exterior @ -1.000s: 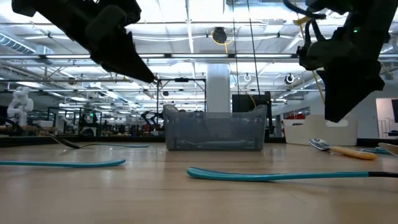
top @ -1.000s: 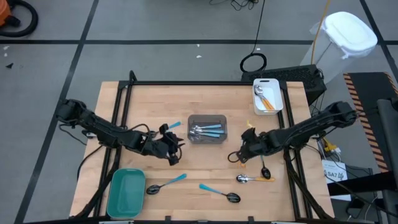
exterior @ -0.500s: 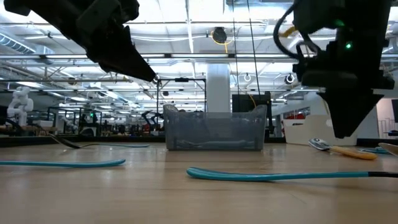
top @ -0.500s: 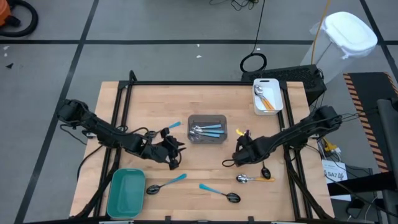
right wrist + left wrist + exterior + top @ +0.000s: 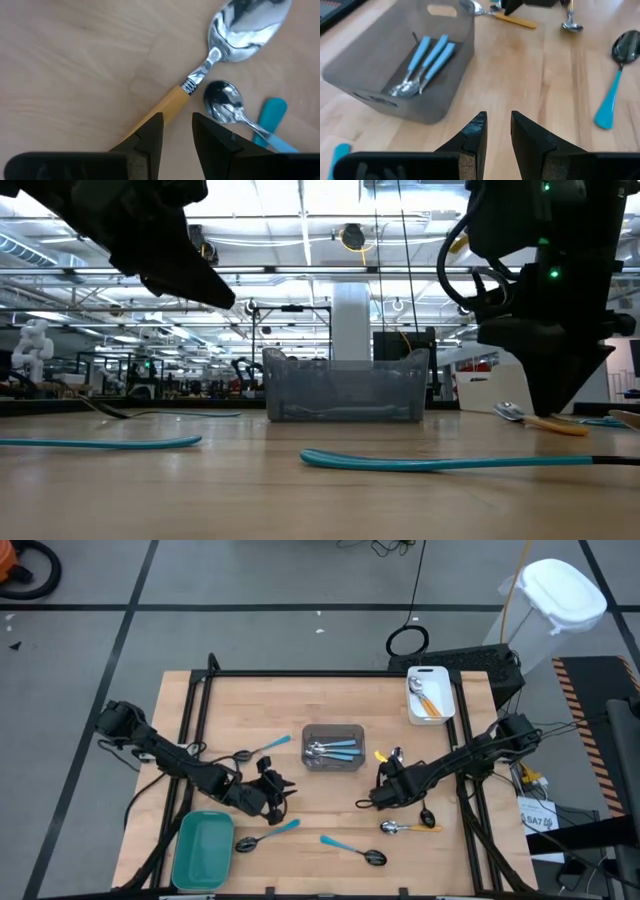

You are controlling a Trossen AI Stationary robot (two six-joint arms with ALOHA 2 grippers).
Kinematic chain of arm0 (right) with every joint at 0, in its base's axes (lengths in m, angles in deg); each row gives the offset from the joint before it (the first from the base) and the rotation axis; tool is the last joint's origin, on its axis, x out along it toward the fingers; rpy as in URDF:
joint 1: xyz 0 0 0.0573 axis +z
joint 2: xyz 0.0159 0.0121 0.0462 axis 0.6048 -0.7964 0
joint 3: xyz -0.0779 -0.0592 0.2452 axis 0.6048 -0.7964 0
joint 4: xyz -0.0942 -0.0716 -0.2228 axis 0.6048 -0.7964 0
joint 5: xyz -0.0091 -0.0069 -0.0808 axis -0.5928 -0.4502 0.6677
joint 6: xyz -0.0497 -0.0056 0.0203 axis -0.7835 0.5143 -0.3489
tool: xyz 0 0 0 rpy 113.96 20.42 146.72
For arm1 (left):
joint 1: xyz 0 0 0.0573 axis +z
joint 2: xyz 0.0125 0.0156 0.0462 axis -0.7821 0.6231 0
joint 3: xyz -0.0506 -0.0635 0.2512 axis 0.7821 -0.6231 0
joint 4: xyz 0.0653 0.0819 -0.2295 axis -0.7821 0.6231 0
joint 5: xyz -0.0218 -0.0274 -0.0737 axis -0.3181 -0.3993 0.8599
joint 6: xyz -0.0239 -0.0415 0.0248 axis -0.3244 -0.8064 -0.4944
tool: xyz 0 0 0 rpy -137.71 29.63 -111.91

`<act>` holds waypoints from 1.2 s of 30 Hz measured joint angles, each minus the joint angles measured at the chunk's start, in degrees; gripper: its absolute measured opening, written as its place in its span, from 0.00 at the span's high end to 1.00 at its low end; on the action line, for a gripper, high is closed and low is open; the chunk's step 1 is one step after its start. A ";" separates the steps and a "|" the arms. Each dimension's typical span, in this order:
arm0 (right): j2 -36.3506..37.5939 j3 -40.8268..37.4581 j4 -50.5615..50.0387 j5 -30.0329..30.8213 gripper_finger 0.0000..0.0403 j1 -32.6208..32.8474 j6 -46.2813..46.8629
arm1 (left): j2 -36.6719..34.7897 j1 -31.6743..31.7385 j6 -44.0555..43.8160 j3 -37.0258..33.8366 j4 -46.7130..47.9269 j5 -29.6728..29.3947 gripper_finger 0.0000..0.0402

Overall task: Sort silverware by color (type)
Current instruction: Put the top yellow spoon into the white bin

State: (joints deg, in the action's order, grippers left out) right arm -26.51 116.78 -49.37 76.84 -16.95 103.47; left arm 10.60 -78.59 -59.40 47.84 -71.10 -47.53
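Several spoons lie flat on the wooden table. A silver spoon with an orange handle lies near the right. Beside it is a dark-bowled spoon. Two blue-handled spoons lie near the front, and another lies left of the grey bin. My right gripper is open and points down, its fingertips low over the orange handle. My left gripper is open with nothing between its fingers. It hangs above the table left of the bin, beyond the nearer blue-handled spoon.
The grey bin holds blue-handled silver spoons. A white tray at the far right holds orange-handled ones. A teal tray stands at the near left corner. Bare wood lies between the two grippers.
My right gripper has sunk toward the table, moved toward the near edge and tipped more steeply downward, ending low over the orange-handled spoon. My left gripper has swung toward the near edge. No spoon has moved.
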 joint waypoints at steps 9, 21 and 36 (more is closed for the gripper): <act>2.03 -0.17 1.15 1.45 0.73 0.47 2.40 | 0.18 -0.50 -0.56 -0.09 0.17 -0.02 0.78; 1.54 -0.15 4.53 4.64 0.59 0.44 2.89 | 0.18 -0.51 -0.54 -0.09 -0.65 -0.02 0.78; -5.22 0.09 4.60 2.62 0.68 0.43 2.83 | 0.18 -1.43 -0.99 -0.09 -0.79 -0.02 0.78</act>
State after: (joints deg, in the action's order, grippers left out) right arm -31.73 116.87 -44.77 79.46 -16.52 106.30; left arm 10.78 -80.02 -60.39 47.76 -71.89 -47.55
